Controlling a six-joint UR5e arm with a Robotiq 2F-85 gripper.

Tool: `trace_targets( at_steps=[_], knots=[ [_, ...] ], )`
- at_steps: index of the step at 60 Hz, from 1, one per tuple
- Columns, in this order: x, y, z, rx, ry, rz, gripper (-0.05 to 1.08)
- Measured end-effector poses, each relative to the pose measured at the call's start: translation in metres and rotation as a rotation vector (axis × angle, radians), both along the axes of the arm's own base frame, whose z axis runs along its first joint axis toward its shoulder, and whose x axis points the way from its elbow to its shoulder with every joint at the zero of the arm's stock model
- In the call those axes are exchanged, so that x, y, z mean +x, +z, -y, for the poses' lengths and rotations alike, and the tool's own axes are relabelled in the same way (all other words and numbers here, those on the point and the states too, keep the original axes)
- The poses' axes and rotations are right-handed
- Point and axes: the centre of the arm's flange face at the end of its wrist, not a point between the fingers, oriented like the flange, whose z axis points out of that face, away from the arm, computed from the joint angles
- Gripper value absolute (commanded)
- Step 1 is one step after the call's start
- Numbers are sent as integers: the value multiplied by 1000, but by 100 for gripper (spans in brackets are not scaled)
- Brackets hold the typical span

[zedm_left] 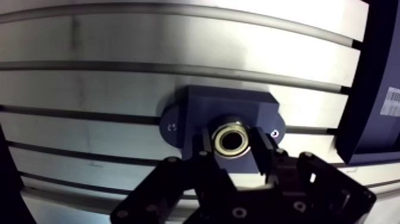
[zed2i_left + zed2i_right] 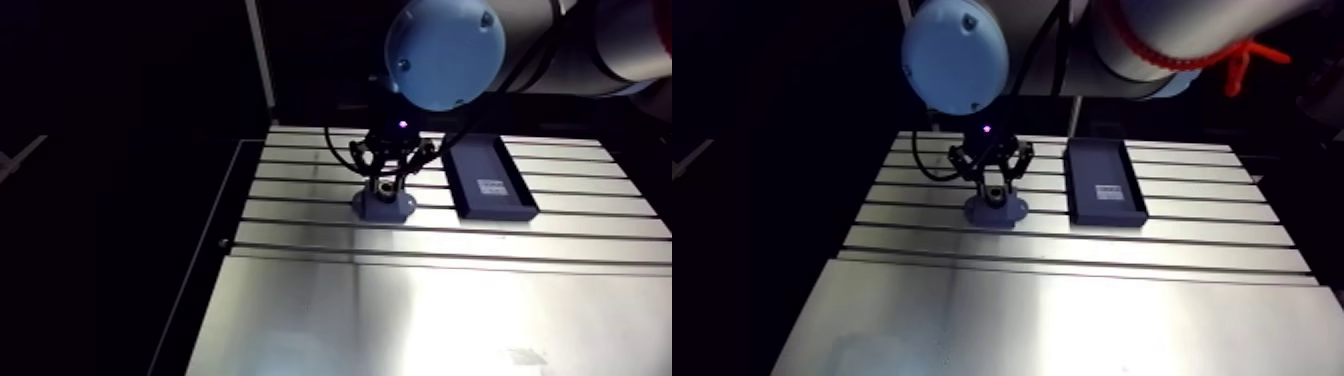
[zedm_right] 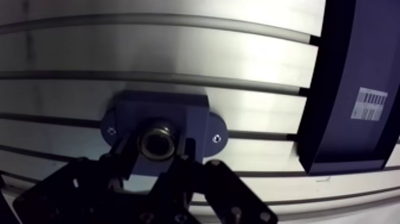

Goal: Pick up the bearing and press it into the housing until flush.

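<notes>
The end effector (image 1: pixel 233 148) hangs right over the housing (image 1: pixel 202 110), its two fingers clamped on the bearing (image 1: pixel 231 140), which sits at the mouth of the housing's bore. The housing rests flat on the slotted worktop (image 1: pixel 119 83). A dark labelled tray (image 1: pixel 381 71) lies near the housing, apart from it.

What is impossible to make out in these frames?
- How deep the bearing sits in the housing: wrist view looks straight down, and the gripper closes off the bore's sides; arm view too small.
- Print on the label of the tray: too small in every view.
- Tray's inside: cut off by the wrist view's edge, dark in the arm view.
</notes>
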Motion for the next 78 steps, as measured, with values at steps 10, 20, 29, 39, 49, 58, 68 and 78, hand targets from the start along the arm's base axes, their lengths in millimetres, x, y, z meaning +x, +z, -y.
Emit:
trace_targets(
  at_steps=[10,20,29,39,49,58,68,78],
  knots=[
    [2,-1,-1,1,0,4,68],
    [4,-2,-1,3,0,7,68],
    [5,-3,-1,3,0,10,68],
    [5,-3,-1,2,-1,10,68],
    [5,-4,-1,1,-1,10,68],
    [5,-4,-1,1,-1,11,68],
    [5,-4,-1,1,-1,11,68],
    [6,-4,-1,1,0,13,68]
  ],
)
